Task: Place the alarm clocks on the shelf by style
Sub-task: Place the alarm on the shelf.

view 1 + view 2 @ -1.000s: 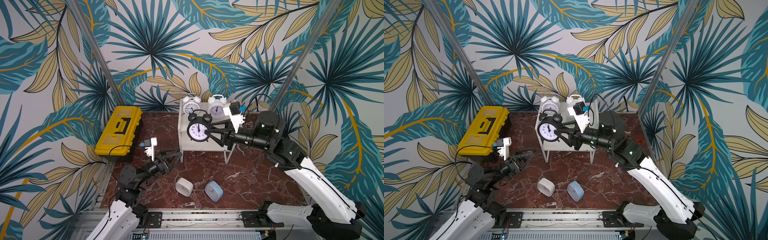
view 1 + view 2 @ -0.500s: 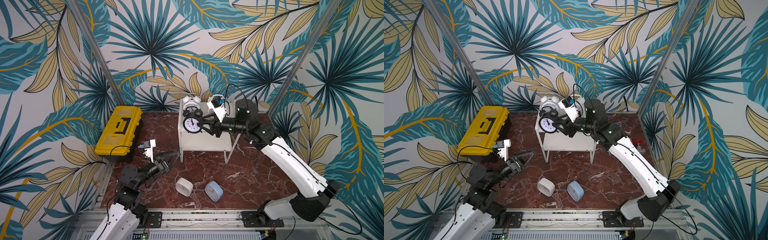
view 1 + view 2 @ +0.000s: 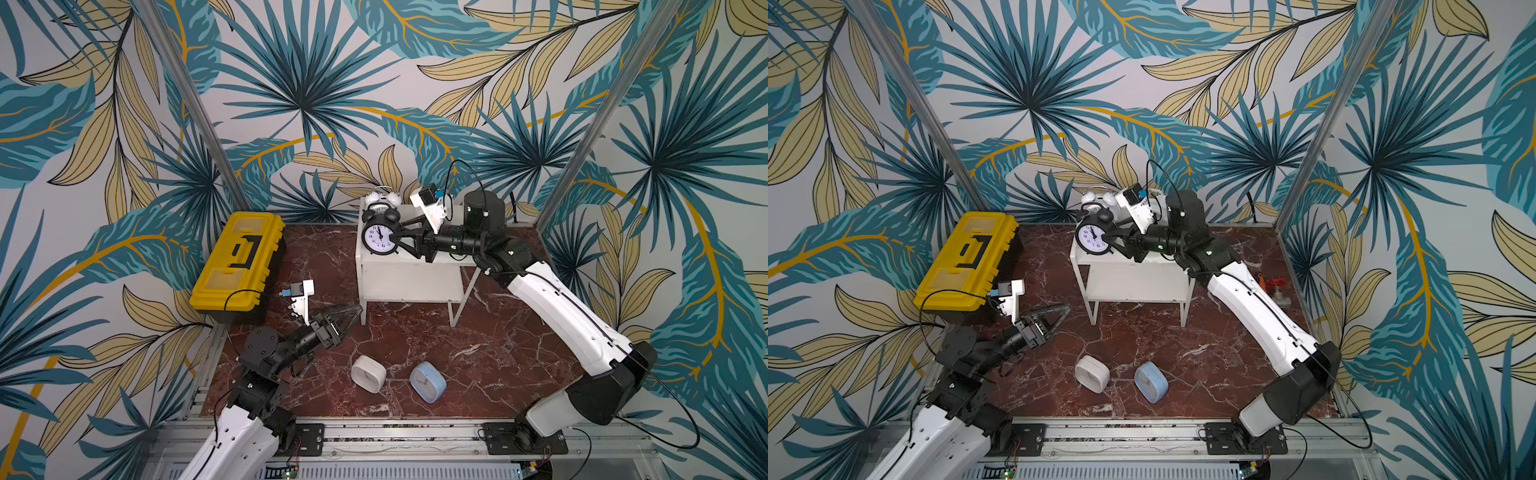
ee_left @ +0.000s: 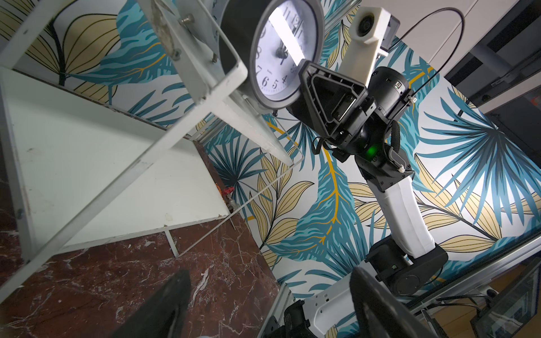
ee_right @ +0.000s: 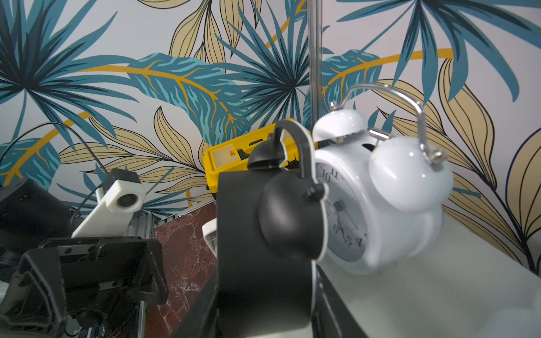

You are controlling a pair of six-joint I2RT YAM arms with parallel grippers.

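Right wrist: black twin-bell clock (image 5: 263,222)

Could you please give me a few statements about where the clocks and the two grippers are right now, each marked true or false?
1. The right gripper is shut on the black twin-bell alarm clock at the top tier of the white two-tier shelf. True.
2. The light blue rounded-square clock sits on the shelf's lower tier. False: it lies on the red marble tabletop in front of the shelf.
3. The left gripper holds the white rounded-square clock. False: it is open and empty, apart from that clock, which lies on the tabletop.
4. A white twin-bell alarm clock stands behind the black one on the top tier. True.
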